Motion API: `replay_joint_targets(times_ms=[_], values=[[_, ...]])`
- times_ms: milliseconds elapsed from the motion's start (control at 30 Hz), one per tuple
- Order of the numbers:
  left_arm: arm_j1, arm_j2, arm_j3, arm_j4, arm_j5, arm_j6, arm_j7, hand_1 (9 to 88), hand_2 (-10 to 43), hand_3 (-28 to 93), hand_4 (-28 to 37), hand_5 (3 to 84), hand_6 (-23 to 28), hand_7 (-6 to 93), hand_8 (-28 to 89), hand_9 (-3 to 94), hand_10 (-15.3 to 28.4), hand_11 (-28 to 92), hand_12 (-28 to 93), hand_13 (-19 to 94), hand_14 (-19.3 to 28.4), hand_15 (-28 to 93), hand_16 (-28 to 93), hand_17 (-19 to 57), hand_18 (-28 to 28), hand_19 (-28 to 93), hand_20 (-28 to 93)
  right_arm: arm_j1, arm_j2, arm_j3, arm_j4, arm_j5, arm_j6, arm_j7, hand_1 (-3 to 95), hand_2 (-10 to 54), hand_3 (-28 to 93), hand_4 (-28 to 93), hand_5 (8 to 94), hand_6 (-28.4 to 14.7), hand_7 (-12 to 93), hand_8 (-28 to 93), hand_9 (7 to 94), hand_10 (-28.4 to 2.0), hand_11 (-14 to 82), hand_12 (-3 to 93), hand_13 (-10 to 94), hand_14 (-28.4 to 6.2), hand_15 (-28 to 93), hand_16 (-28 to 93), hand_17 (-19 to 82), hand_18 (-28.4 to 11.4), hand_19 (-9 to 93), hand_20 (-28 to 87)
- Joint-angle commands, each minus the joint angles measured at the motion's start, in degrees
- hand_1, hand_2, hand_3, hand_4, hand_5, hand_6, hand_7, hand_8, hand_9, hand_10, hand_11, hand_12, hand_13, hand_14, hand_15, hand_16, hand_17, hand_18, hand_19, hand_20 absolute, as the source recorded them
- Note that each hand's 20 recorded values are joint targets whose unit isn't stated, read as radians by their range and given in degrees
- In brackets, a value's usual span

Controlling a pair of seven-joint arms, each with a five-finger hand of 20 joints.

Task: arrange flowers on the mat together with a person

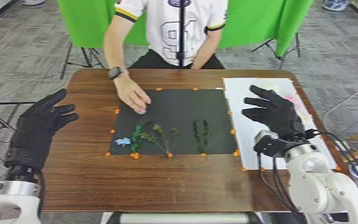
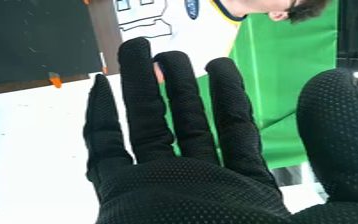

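Background: green cloth backdrop [image 1: 95,30] up top, grey carpet floor [image 1: 24,75] around the edges.
Desk: brown wooden desk [image 1: 175,185], mid-frame, with a matte black mat [image 1: 180,102] in the centre.
Laid out: row in the mat's lower half: small light-blue flower [image 1: 123,142] at lower left, bright green leafy stem [image 1: 137,136] just beside it, thin branching green sprig [image 1: 167,142], then a dark green leafy stem [image 1: 200,135] further right.
Person: bare hand [image 1: 133,97] over the mat's upper left; can't make out what's at the fingertips tbh.
Left hand [image 1: 44,125]: left side of frame, fingers open and relaxed, nothing in them.
Right hand [image 1: 278,114]: over the white sheet [image 1: 245,130] on the right, fingers open, holding nothing.
Progress: partway, I'd say. Greens are down; the faint pink stuff [image 1: 302,104] at the sheet's upper right is probably blooms left to add.
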Motion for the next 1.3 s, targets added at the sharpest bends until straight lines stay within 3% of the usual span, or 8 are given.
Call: replay_joint_targets(times_ms=[33,167,300,567,1100,1300], values=[[0.8,0.04,0.16,0.17,-0.25,-0.06,-0.31,24.6,4.6,80,-27.3,33.4,6.9,18.4,-12,32.0,18.9,36,9,23,25.7,64,-13,-8.1,22.7,54,10,-1.2,0.1,0.2,-0.1,-0.4,0.2,-0.3,21.8,5.6,77,-25,46.7,-0.2,18,-13,49.3,-16.8,19.4,14.4,40,-20.5,54,9,6,-26.8,49,18],[0.5,-0.13,0.13,0.18,-0.03,-0.20,-0.83,24.6,4.6,80,-27.2,33.3,6.9,18.4,-12,32.0,18.9,36,9,23,25.7,64,-13,-8.1,22.8,54,10,-1.1,0.1,0.3,-0.1,-0.4,0.2,-0.3,21.8,5.6,77,-25,46.7,-0.2,18,-13,49.3,-16.8,19.4,14.4,40,-20.5,54,9,6,-26.8,49,18],[0.8,0.12,0.21,0.23,-0.39,0.07,-0.03,24.6,4.6,80,-27.2,33.3,6.9,18.3,-12,32.0,18.9,36,10,23,25.7,64,-13,-8.1,22.7,54,10,-0.8,0.2,0.2,0.0,-0.3,0.0,-0.5,21.8,5.6,77,-25,46.7,-0.2,18,-13,49.3,-16.8,19.5,14.4,40,-20.5,54,9,6,-26.8,49,18],[-0.2,0.23,0.53,0.47,-0.22,-0.02,-0.30,24.7,4.6,80,-27.2,33.3,7.0,18.3,-12,32.0,18.9,36,9,23,25.6,64,-13,-8.2,22.8,54,10,-0.1,0.3,-0.2,0.2,-0.5,0.1,-0.4,21.8,5.6,77,-25,46.7,-0.2,18,-13,49.4,-16.7,19.5,14.4,40,-20.6,54,9,6,-26.8,49,18],[0.3,0.39,0.43,0.34,-0.44,0.21,-0.01,24.7,4.6,80,-27.1,33.3,6.9,18.3,-12,32.0,18.9,36,9,23,25.7,64,-13,-8.2,22.7,54,10,0.3,0.6,-0.2,0.3,-2.5,0.0,-0.2,21.9,5.6,77,-25,46.8,-0.1,18,-13,49.6,-16.7,19.6,14.4,40,-20.6,54,9,6,-26.9,49,18],[0.4,0.38,0.38,0.23,-0.39,0.28,-0.05,24.7,4.6,80,-27.1,33.3,7.0,18.3,-12,32.0,18.9,36,9,23,25.7,64,-13,-8.2,22.8,54,10,0.8,2.6,-0.4,0.1,-10.3,3.6,1.4,22.5,4.8,77,-25,46.7,-0.1,18,-13,49.4,-16.5,19.5,14.4,41,-20.4,55,9,9,-27.0,53,19]])
